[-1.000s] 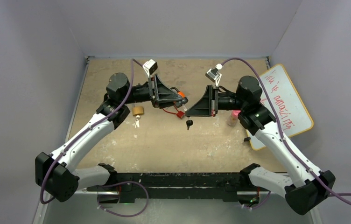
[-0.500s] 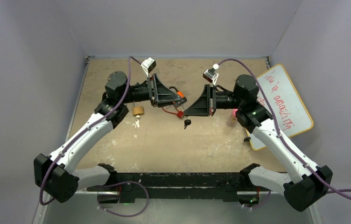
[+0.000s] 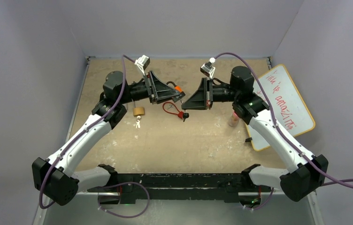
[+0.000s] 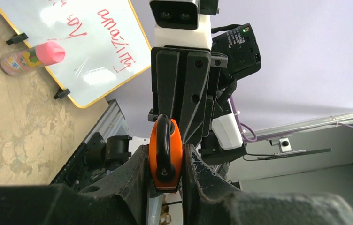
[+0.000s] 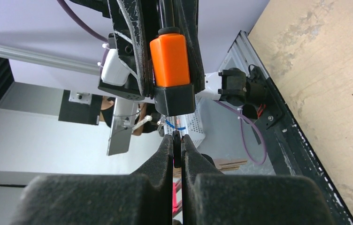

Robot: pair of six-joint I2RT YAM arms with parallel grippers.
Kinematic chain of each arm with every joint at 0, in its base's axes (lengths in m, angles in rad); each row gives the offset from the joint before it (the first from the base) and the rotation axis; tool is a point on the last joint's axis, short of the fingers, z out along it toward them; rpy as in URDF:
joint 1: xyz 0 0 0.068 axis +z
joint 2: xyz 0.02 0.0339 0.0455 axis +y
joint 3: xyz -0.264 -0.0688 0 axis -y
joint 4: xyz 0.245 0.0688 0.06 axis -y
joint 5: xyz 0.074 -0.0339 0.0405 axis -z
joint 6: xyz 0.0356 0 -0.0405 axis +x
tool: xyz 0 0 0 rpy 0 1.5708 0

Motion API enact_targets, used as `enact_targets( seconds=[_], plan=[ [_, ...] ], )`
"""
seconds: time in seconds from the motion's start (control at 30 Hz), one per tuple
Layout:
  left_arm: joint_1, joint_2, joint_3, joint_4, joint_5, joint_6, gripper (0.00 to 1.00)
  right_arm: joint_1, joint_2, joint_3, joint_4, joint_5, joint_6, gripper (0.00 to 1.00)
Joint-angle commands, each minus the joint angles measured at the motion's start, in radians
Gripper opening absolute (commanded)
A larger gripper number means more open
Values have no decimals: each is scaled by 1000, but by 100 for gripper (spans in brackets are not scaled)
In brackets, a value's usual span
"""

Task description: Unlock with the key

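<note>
Top external view: a scuffed sandy-brown surface (image 3: 203, 140) fills a grey-walled booth. A yellow-framed whiteboard with red handwriting (image 3: 289, 110) lies at its right edge. My two arms reach in from the near edge, and their ends meet nose to nose above the middle of the surface.

A small bottle with a pink cap (image 3: 234, 119) sits just beside the whiteboard. My left tool (image 3: 180, 95) is clamped on an orange-bodied padlock with a black shackle and black base (image 4: 165, 154). It is held off the surface, with the base facing my right tool (image 5: 177, 142).

A small brass padlock (image 3: 139, 111) rests on the surface under my left arm.

My right tool is pinched tight on a small key with a dark head and thin metal blade (image 5: 177, 150). The blade's tip meets the orange padlock's black base; I cannot tell how far it goes in.
</note>
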Motion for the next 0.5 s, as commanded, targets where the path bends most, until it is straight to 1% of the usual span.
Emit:
enact_targets(
  seconds=[0.0,0.03,0.13,0.27,0.37,0.47],
  plan=[
    [-47,-16,50,-23,195,88,0,-18,75,110,23,142,-111,0],
    [-48,-14,61,-46,209,113,0,-22,92,130,-4,123,-143,0],
    [-46,-11,88,-117,244,188,0,-39,119,159,-11,49,-178,0],
    [-46,-11,100,-207,222,249,0,-43,144,209,-78,12,-211,0],
    [-47,-6,93,-230,195,273,0,-43,147,198,-18,-17,-136,0],
    [-48,-17,56,-183,161,233,0,-44,137,159,71,-9,-22,0]
  ],
)
